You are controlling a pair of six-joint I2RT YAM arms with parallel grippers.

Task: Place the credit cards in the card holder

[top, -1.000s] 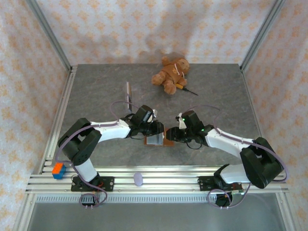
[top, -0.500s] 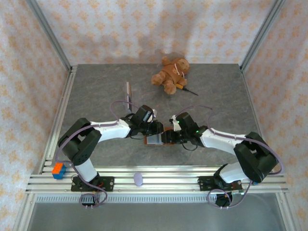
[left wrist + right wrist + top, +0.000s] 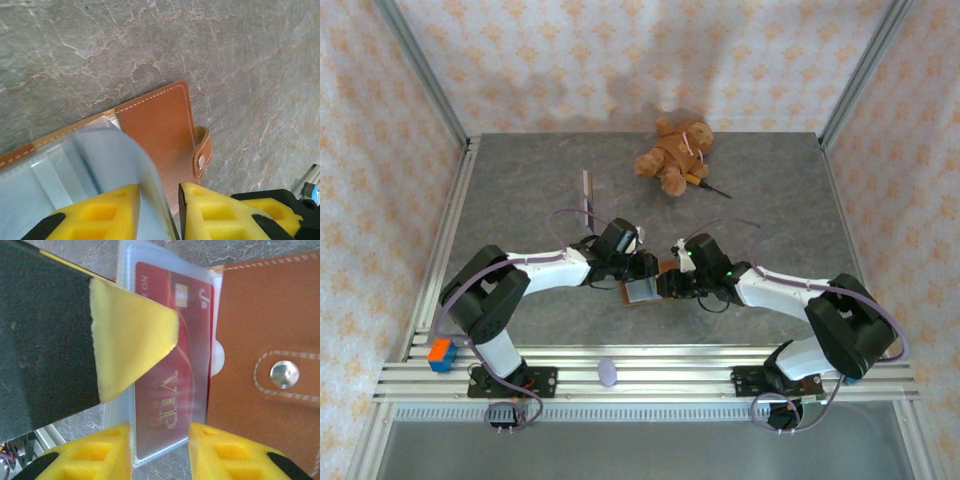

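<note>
Robotics lab test cell. Evidence: aluminium extrusion frame (image 3: 420, 75) enclosing a grey stone-look table (image 3: 520, 200). Left arm (image 3: 545, 266) and right arm (image 3: 782, 291) are bolted to slotted rails (image 3: 660, 376) at the near edge. Patterned backdrop panels (image 3: 620, 60) serve as walls. Teddy bear (image 3: 675, 152) on the table.

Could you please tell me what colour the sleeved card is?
The card is red with gold lettering; right wrist view shows it best.
</note>
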